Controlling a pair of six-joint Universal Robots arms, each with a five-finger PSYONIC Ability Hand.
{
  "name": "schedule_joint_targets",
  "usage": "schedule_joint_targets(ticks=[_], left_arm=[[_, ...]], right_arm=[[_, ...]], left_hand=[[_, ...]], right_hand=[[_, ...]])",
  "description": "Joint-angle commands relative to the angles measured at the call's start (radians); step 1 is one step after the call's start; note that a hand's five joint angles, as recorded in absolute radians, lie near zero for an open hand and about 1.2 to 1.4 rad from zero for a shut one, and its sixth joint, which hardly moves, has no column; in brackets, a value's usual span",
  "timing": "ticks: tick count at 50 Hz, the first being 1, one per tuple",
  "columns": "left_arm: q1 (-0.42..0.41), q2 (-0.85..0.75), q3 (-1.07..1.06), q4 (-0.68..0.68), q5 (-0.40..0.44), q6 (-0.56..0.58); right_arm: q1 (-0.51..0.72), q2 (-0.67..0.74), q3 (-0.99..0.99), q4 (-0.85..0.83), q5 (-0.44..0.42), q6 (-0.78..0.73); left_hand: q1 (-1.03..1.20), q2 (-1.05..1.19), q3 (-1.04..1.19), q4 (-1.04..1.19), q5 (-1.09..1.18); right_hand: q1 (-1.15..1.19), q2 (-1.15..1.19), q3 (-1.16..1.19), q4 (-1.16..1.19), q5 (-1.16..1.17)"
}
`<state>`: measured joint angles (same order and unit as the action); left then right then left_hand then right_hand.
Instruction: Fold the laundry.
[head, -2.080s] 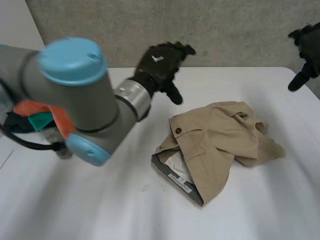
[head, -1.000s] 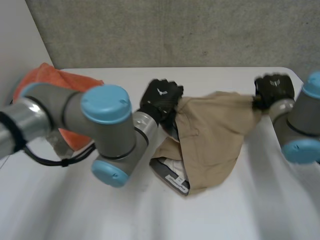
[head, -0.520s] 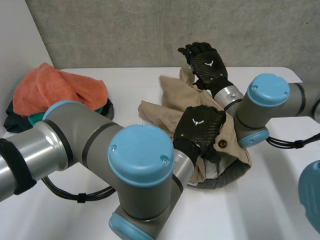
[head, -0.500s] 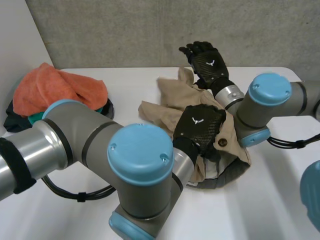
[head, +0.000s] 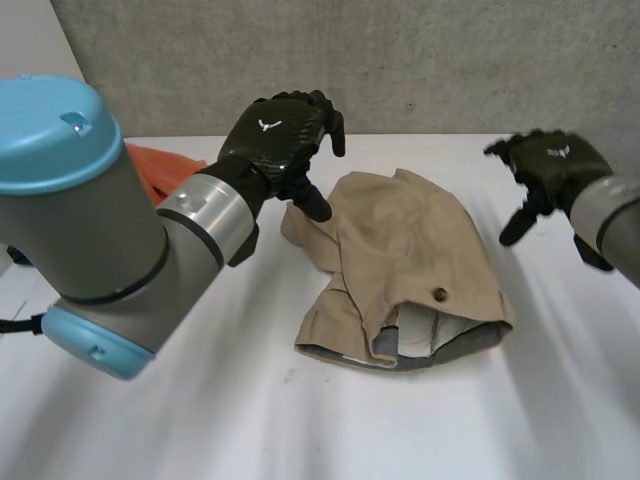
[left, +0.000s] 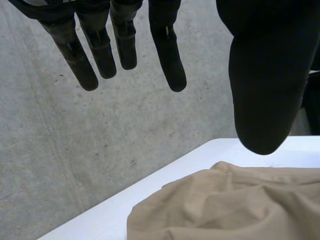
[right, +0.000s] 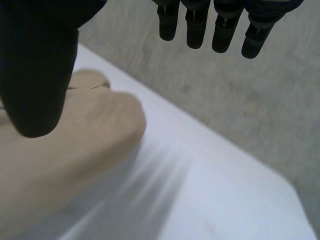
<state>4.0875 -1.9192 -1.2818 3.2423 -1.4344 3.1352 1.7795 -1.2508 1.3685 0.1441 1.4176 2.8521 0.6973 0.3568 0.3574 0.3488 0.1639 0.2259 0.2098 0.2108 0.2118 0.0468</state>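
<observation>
A pair of tan trousers (head: 405, 265) lies crumpled in the middle of the white table (head: 200, 420), waistband with a brass button toward the front. My left hand (head: 280, 140) hovers above the table just left of the trousers, open, holding nothing. In the left wrist view its fingers (left: 170, 55) are straight and the tan cloth (left: 230, 205) lies below the thumb. My right hand (head: 545, 165) hangs open to the right of the trousers, clear of them. In the right wrist view its fingers (right: 200, 25) are spread and the tan cloth (right: 65, 150) lies beside the thumb.
An orange cloth (head: 165, 165) lies at the table's left, mostly behind my left arm (head: 100, 230). A grey wall (head: 420, 55) stands behind the table's far edge.
Both hands have let go of the trousers and pulled apart, left hand to the left, right hand to the right. The trousers have dropped flatter onto the table.
</observation>
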Motion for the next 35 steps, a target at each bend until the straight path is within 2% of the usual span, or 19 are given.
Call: schedule_joint_targets(ticks=[1,6,11,14,19,24,27,28,29,30,32,33,35], left_arm=[[0.085,-0.084,0.057,0.034,0.058,0.008],[0.14,-0.251,0.203,0.028,0.106,0.051],[0.197,-0.455,0.362,0.002,0.267,0.182],[0.202,-0.556,0.442,-0.001,0.311,0.258],[0.197,-0.679,0.55,0.002,0.325,0.315],[0.186,-0.782,0.651,-0.002,0.328,0.322],[0.168,-0.839,0.706,-0.001,0.33,0.324],[0.162,-0.85,0.722,-0.001,0.328,0.324],[0.157,-0.86,0.736,-0.002,0.325,0.324],[0.151,-0.877,0.758,-0.003,0.324,0.324],[0.146,-0.885,0.771,-0.003,0.315,0.325],[0.145,-0.886,0.771,-0.003,0.312,0.325],[0.137,-0.883,0.765,0.002,0.293,0.33]], right_arm=[[0.015,-0.076,0.202,-0.005,0.075,0.087],[0.058,-0.17,0.34,-0.093,0.081,0.141],[0.121,-0.231,0.461,-0.216,0.089,0.125],[0.182,-0.229,0.523,-0.282,0.095,0.106],[0.258,-0.176,0.566,-0.35,0.141,0.058],[0.284,-0.069,0.557,-0.379,0.228,0.0],[0.271,-0.042,0.538,-0.408,0.259,-0.037],[0.27,-0.041,0.535,-0.42,0.259,-0.04],[0.267,-0.041,0.532,-0.448,0.261,-0.049],[0.267,-0.039,0.532,-0.462,0.261,-0.051],[0.265,-0.042,0.529,-0.483,0.261,-0.053],[0.265,-0.044,0.524,-0.495,0.259,-0.054],[0.265,-0.05,0.52,-0.5,0.259,-0.056]], left_hand=[[-0.372,-0.032,-0.032,-0.024,-0.013],[-0.396,-0.055,-0.056,-0.047,-0.037],[-0.405,-0.064,-0.065,-0.056,-0.046],[-0.405,-0.064,-0.065,-0.056,-0.046],[-0.399,-0.058,-0.059,-0.05,-0.04],[-0.364,-0.023,-0.024,-0.015,-0.005],[-0.162,0.179,0.178,0.187,0.197],[-0.082,0.258,0.258,0.266,0.277],[0.006,0.346,0.346,0.354,0.365],[0.239,0.579,0.579,0.587,0.598],[0.516,0.856,0.856,0.864,0.875],[0.663,1.003,1.003,1.011,1.022],[0.699,1.039,1.039,1.047,1.058]], right_hand=[[-0.051,-0.035,-0.036,-0.037,-0.047],[-0.051,-0.035,-0.036,-0.037,-0.047],[-0.051,-0.035,-0.036,-0.037,-0.047],[-0.051,-0.035,-0.036,-0.037,-0.047],[-0.051,-0.035,-0.036,-0.037,-0.047],[-0.051,-0.035,-0.036,-0.037,-0.047],[0.213,0.229,0.228,0.227,0.218],[0.345,0.361,0.36,0.359,0.35],[0.599,0.615,0.614,0.613,0.604],[0.73,0.746,0.745,0.744,0.734],[0.956,0.972,0.971,0.97,0.961],[1.155,1.171,1.17,1.169,1.159],[1.17,1.186,1.185,1.184,1.175]])
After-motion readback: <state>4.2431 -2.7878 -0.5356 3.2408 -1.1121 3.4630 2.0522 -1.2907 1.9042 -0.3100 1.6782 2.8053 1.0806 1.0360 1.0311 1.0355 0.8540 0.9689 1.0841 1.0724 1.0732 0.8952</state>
